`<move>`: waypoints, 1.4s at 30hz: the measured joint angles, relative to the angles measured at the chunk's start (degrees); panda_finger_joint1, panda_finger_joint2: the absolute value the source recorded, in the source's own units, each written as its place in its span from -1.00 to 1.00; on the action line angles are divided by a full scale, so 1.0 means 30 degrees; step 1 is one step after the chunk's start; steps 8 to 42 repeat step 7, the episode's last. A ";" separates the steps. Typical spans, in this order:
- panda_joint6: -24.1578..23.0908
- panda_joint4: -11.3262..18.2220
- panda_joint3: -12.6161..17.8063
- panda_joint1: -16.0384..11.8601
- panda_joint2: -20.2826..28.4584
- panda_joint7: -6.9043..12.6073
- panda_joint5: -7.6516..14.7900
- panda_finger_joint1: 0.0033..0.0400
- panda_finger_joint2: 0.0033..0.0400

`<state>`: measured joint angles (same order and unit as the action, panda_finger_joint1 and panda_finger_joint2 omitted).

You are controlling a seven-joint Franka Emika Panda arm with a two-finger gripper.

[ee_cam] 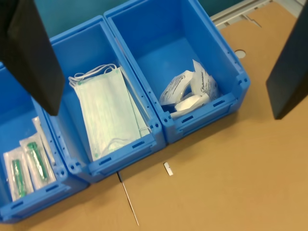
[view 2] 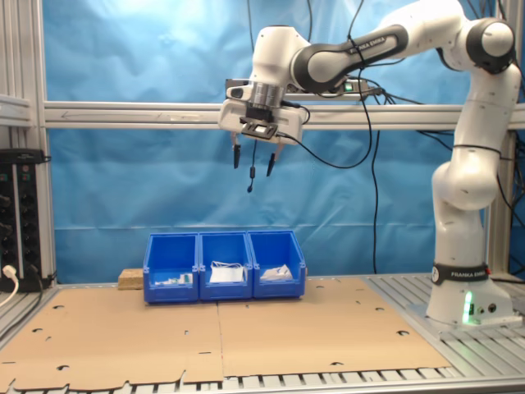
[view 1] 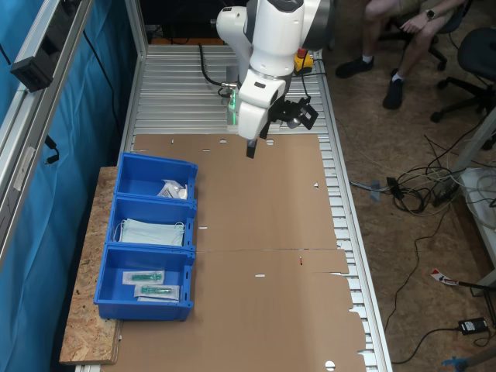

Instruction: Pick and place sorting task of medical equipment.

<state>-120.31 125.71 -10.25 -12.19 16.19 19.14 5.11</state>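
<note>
Three blue bins (view 2: 224,267) sit in a row at the cardboard sheet's (view 2: 246,336) far edge; white packets (ee_cam: 188,94) lie in the end bin at the second exterior view's right, well below the gripper (view 2: 253,162). Gripper hangs high above the cardboard, fingers (view 2: 236,154) pointing down, spread apart, nothing between them, arm reaching out from its base (view 2: 461,295). Open bare cardboard lies between bins and base, masks (ee_cam: 111,110) in the middle bin.
</note>
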 joint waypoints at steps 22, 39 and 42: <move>0.1999 -0.1070 -0.0812 0.0427 0.0130 0.0953 -0.0007 1.00 1.00; 0.1999 -0.1070 -0.0812 0.0427 0.0130 0.0953 -0.0007 1.00 1.00; 0.1999 -0.1070 -0.0812 0.0427 0.0130 0.0953 -0.0007 1.00 1.00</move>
